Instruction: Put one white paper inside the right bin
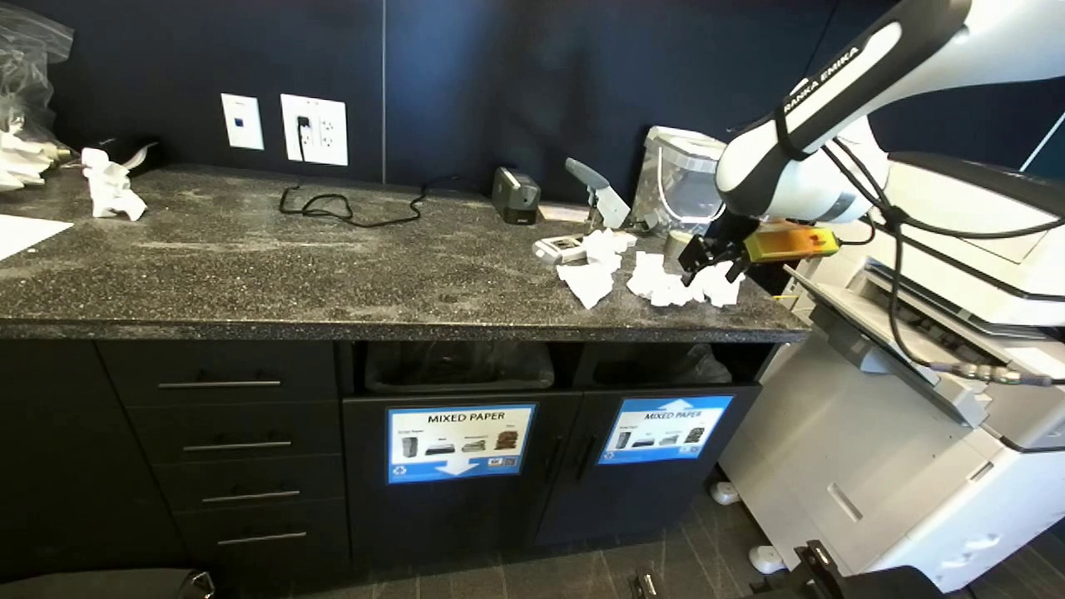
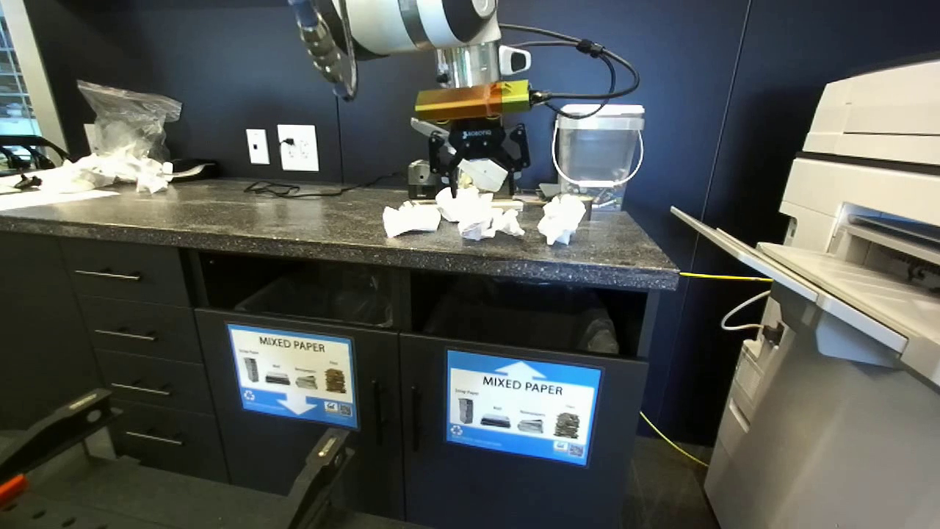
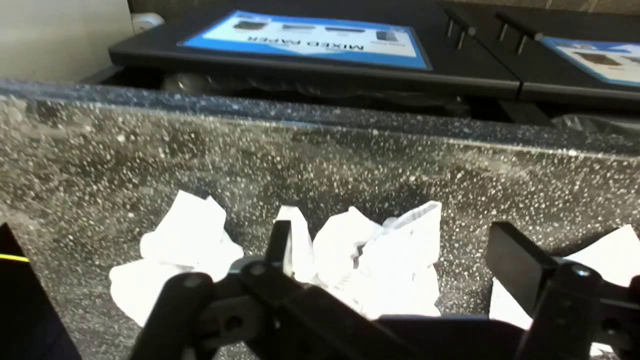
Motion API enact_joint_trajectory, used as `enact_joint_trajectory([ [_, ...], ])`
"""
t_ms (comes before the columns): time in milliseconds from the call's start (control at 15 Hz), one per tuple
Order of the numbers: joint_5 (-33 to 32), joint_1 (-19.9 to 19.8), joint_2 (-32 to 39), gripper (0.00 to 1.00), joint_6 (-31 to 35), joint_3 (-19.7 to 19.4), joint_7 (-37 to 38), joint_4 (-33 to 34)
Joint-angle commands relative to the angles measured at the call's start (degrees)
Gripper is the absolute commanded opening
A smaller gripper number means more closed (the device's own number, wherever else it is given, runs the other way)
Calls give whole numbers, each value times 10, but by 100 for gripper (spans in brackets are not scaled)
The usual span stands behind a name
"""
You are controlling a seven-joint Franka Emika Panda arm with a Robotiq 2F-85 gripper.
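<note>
Several crumpled white papers lie on the dark speckled countertop, in both exterior views. One white paper (image 3: 390, 265) (image 2: 470, 209) lies in the gap between my fingers as the wrist view sees it. Others lie at its sides (image 3: 185, 240) (image 2: 562, 218) (image 2: 411, 218) (image 1: 586, 283). My gripper (image 3: 392, 240) is open, pointing down just above the papers, with nothing held; it shows in both exterior views (image 1: 711, 273) (image 2: 482, 189). The right bin (image 2: 507, 312) (image 1: 645, 368) is the dark slot under the counter, above its blue-and-white label (image 2: 523, 406); the wrist view shows it upside down (image 3: 300, 95).
The countertop edge (image 2: 367, 248) overhangs the slots. A left bin slot (image 2: 316, 290) is beside. A clear bucket (image 2: 598, 147), a grey stapler-like tool (image 1: 610, 206) and a black sharpener (image 1: 516, 195) stand behind the papers. A large printer (image 1: 899, 433) stands right.
</note>
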Motion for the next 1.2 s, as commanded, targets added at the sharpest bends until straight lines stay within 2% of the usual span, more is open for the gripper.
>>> enact_joint_trajectory([
  [0,66,-46,85,100,-24,52,-113,128],
  [333,82,-93,176,100,-55,108,-217,249],
  [533,84,-107,219,100,-81,130,-263,299],
  [1133,80,-93,283,100,-226,125,-345,408],
])
